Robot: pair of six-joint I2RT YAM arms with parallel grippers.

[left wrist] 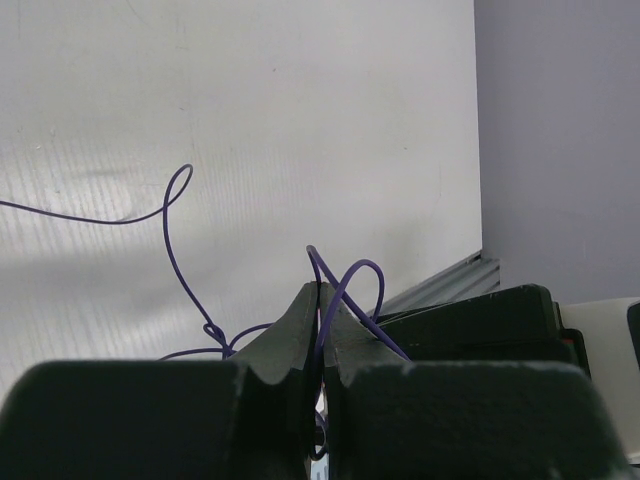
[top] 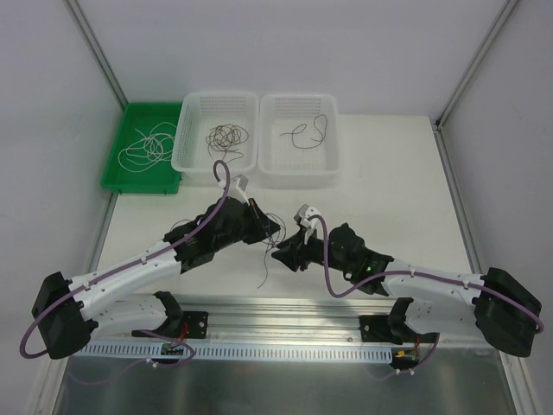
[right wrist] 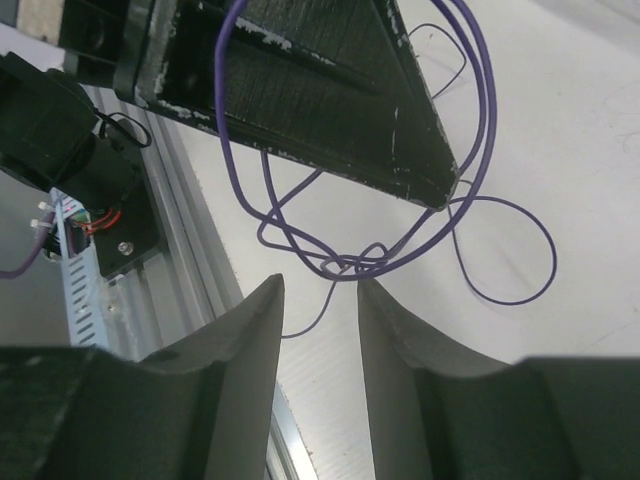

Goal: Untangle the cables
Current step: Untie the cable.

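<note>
From above, my left claw (top: 268,226) and right claw (top: 287,256) face each other over the table (top: 389,173). The cable tangle (top: 270,235) hangs between them, and the baskets (top: 298,173) stand well behind.

Left wrist: this claw is clamped on one strand (left wrist: 166,225).

Right wrist: my right jaws are apart, the knot (right wrist: 350,263) just ahead, the left finger (right wrist: 330,90) above it.

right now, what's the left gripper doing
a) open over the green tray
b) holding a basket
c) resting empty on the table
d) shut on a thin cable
d: in the left wrist view the left gripper has its jaws pressed together with the purple cable pinched between them.
</note>
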